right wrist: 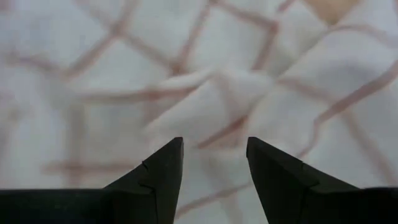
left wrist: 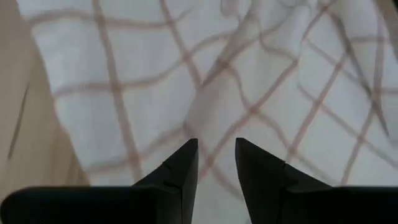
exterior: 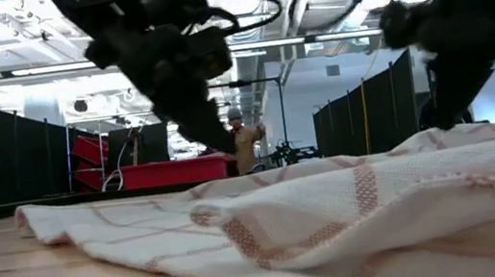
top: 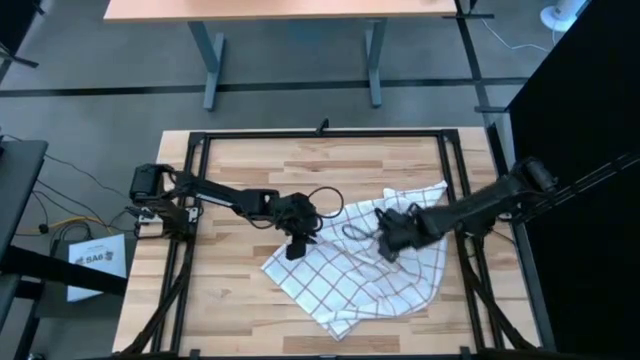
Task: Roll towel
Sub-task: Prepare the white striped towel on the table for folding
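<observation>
The towel (top: 365, 270), white with thin reddish-brown grid lines, lies crumpled and partly folded on the wooden table, right of centre. It shows as a low heap (exterior: 336, 213) in the low view. My left gripper (top: 297, 246) hangs open close above the towel's left part (left wrist: 205, 106), its fingers pointing down. My right gripper (top: 390, 245) is open over the towel's middle, above a raised fold (right wrist: 211, 102). Nothing sits between either pair of fingers.
A black frame (top: 200, 150) runs around the table. Bare wood (top: 230, 300) lies left of the towel and along the far edge. In the room behind stand a red cart (exterior: 174, 171) and a person (exterior: 244, 144), far off.
</observation>
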Robot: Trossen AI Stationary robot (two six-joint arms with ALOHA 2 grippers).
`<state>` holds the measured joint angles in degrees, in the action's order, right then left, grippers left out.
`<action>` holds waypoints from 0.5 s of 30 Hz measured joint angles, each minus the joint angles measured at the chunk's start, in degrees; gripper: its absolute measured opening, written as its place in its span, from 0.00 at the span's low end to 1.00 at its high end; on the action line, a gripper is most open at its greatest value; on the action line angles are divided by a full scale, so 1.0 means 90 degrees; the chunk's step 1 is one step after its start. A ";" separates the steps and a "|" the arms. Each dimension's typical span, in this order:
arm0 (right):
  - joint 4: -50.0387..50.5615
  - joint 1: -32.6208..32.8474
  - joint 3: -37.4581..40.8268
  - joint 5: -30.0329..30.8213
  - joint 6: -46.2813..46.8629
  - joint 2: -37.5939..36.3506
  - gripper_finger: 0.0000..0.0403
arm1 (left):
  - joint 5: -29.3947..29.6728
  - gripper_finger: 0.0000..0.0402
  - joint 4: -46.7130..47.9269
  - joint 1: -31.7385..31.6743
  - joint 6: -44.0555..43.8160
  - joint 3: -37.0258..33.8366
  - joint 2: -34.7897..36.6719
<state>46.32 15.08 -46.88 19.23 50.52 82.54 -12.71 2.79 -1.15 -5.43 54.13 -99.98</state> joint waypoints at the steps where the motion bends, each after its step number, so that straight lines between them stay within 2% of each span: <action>1: -0.0041 -0.0165 0.0021 0.0002 -0.0182 0.0000 0.41 | -0.0039 0.23 0.0032 -0.0018 0.0014 0.0029 -0.0155; 4: -0.0211 -0.0408 0.0028 0.0001 -0.0505 -0.0002 0.41 | -0.0097 0.23 -0.0009 -0.0025 0.0166 0.0254 -0.0468; 9: -0.0224 -0.0438 0.0030 -0.0118 -0.0579 0.0031 0.40 | -0.0040 0.23 -0.0272 -0.0111 0.0739 0.1146 -0.0744; 15: -0.0213 -0.0290 0.0037 -0.0149 -0.0285 0.0039 0.40 | -0.0148 0.23 0.0247 -0.0556 0.1202 0.2271 -0.1843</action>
<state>44.40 12.47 -46.54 17.89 47.95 82.89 -14.04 5.01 -6.15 5.38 74.57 -116.57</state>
